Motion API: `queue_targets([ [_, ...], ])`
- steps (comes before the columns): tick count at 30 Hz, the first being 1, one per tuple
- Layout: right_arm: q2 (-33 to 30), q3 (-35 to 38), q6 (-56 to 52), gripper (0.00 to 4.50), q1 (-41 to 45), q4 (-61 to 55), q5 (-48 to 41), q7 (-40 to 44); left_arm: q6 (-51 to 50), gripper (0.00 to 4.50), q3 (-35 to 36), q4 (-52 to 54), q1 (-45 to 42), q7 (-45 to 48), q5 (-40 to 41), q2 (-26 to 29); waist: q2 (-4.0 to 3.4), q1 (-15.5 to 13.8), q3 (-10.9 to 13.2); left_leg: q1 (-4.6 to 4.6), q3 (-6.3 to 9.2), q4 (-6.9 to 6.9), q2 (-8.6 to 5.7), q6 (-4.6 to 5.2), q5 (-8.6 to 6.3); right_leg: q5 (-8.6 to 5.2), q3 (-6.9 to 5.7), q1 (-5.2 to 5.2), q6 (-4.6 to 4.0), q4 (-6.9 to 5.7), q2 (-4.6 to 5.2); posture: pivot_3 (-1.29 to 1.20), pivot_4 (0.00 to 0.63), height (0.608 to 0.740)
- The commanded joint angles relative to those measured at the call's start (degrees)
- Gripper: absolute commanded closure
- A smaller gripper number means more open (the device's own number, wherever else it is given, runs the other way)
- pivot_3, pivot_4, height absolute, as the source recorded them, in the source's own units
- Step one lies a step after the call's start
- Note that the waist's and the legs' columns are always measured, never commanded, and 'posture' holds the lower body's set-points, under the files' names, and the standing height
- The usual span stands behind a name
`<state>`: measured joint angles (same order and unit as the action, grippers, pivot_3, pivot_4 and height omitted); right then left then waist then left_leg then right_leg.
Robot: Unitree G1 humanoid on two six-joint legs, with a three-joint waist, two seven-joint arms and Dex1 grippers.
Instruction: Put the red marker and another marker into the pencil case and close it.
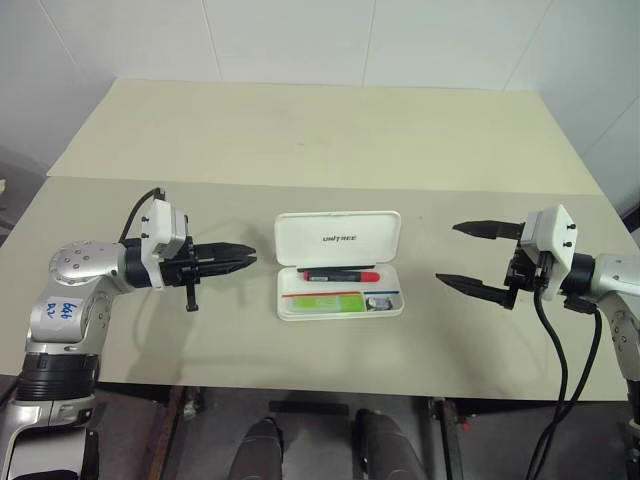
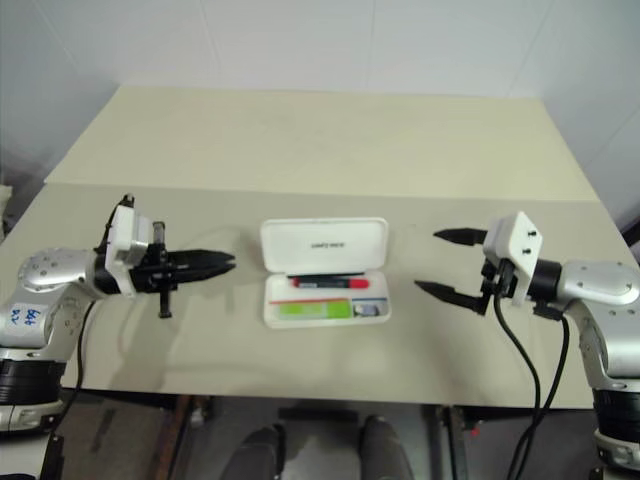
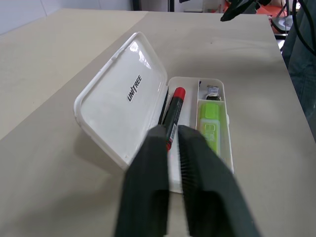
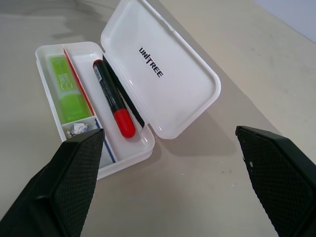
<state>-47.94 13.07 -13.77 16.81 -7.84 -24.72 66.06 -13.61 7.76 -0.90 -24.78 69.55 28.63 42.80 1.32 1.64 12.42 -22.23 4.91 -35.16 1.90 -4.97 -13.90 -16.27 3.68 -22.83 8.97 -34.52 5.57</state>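
Observation:
The white pencil case (image 1: 338, 239) sits open at the middle of the table, its lid standing up at the back. Inside lie the red marker (image 1: 340, 274), black with a red cap, and the lime-green highlighter (image 1: 330, 302) in the front compartment. A small silvery object (image 4: 77, 129) rests in a corner compartment. My left gripper (image 1: 248, 258) is shut and empty, just left of the case, pointing at it. My right gripper (image 1: 447, 253) is open wide, off to the right of the case, holding nothing.
The beige table (image 1: 300, 130) stretches far behind the case, with a seam across it. Black cables (image 1: 560, 370) hang from my right arm over the table's front edge.

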Motion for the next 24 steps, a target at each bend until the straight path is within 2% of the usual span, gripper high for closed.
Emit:
queue_targets([
  [1, -0.5, 1.0, 1.0, 0.0, 0.7, -0.6, -0.6, -0.7, 1.1, 4.47, 0.9, 0.9, -0.2, -1.0, 0.4, -0.7, 0.0, 0.0, 0.0, 0.0, 0.0, 0.0, 0.0, 0.0, 0.0, 0.0, 0.0, 0.0, 0.0, 0.0, 0.0, 0.0, 0.15, 0.74],
  [3, -0.5, 0.9, 1.2, 0.0, 0.5, -0.5, -0.4, -1.0, 1.4, 4.47, 1.5, 0.5, -0.7, -2.5, 0.5, -1.8, 0.0, 0.0, 0.0, 0.0, 0.0, 0.0, 0.0, 0.0, 0.0, 0.0, 0.0, 0.0, 0.0, 0.0, 0.0, 0.0, 0.15, 0.74],
  [9, -0.3, 1.0, 1.0, 0.0, -0.4, -1.2, -0.6, -2.0, 2.5, 4.47, 5.8, -5.7, -8.9, -14.7, 0.6, -8.3, 0.01, -0.1, 0.0, 0.0, 0.03, -0.03, 0.0, 0.0, 0.01, 0.03, 0.0, 0.01, 0.04, -0.04, -0.01, 0.0, 0.15, 0.74],
  [12, -0.1, 0.9, 0.8, 0.0, -0.7, -1.6, -0.7, -2.5, 4.0, 4.47, 5.2, -10.3, -12.4, -18.8, -2.8, -9.1, 0.01, -0.1, 0.0, 0.0, 0.03, -0.05, -0.01, -0.01, 0.02, 0.04, 0.0, 0.02, 0.08, -0.03, 0.0, 0.0, 0.15, 0.74],
  [17, 0.4, 0.7, 0.4, 0.0, -0.9, -2.9, -1.2, -3.7, 6.1, 4.47, -0.6, -16.8, -14.0, -19.0, -9.9, -8.8, 0.01, 0.0, 0.0, 0.01, 0.02, -0.01, -0.01, -0.01, 0.01, 0.05, 0.0, 0.02, 0.09, -0.01, -0.01, 0.0, 0.15, 0.74],
  [24, 1.1, 0.6, -0.4, 0.0, -1.7, -5.0, -1.6, -5.3, 7.4, 4.47, -4.7, -21.2, -16.1, -16.1, -11.6, -11.9, 0.02, -0.1, 0.0, -0.03, 0.03, -0.02, -0.01, -0.01, 0.01, 0.05, 0.0, 0.02, 0.1, 0.0, -0.01, 0.0, 0.15, 0.74],
])
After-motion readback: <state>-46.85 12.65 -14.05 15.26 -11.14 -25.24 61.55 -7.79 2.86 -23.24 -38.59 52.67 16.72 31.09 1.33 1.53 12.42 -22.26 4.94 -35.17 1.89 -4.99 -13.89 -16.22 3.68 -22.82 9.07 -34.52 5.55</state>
